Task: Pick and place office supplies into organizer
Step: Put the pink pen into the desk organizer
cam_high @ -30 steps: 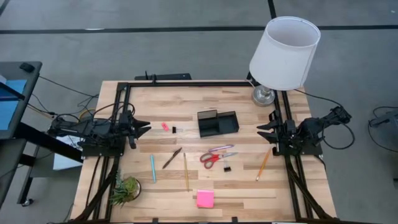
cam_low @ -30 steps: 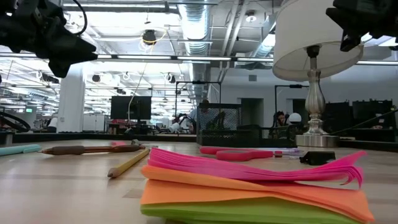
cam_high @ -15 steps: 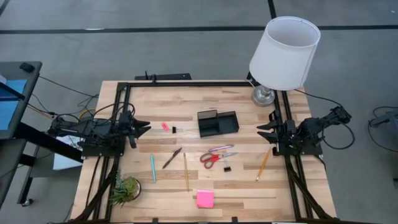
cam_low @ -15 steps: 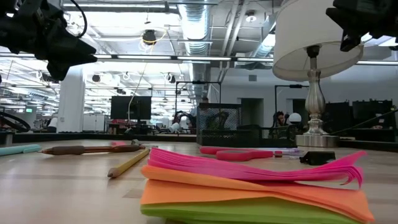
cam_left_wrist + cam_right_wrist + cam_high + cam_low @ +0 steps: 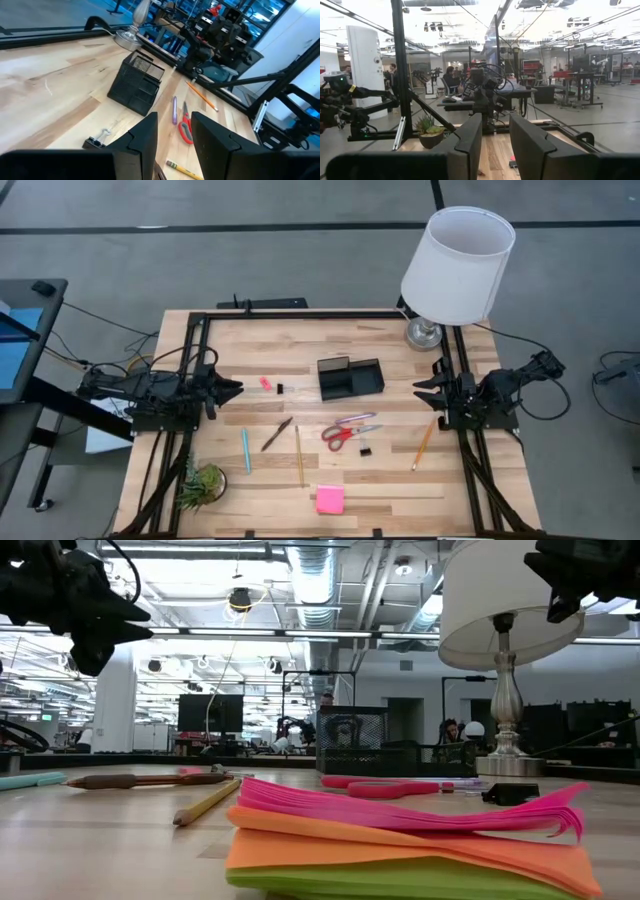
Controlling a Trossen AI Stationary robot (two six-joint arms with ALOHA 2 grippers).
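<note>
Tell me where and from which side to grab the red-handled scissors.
Grip the scissors at the narrow part between handles and tip, coming straight down from above. They lie flat on the table, red loops toward the left arm's side and tip toward the right, so only a top approach fits the fingers around them. The binder clip sits close below, so keep the fingers off that side.

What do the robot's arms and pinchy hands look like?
Both arms are dark, almost black, built from chunky jointed blocks with black cables looping along them. The left gripper and right gripper each end in two pointed fingers. Up close the fingers are flat, matte black slabs with squared edges. No coloured markings show.
</note>
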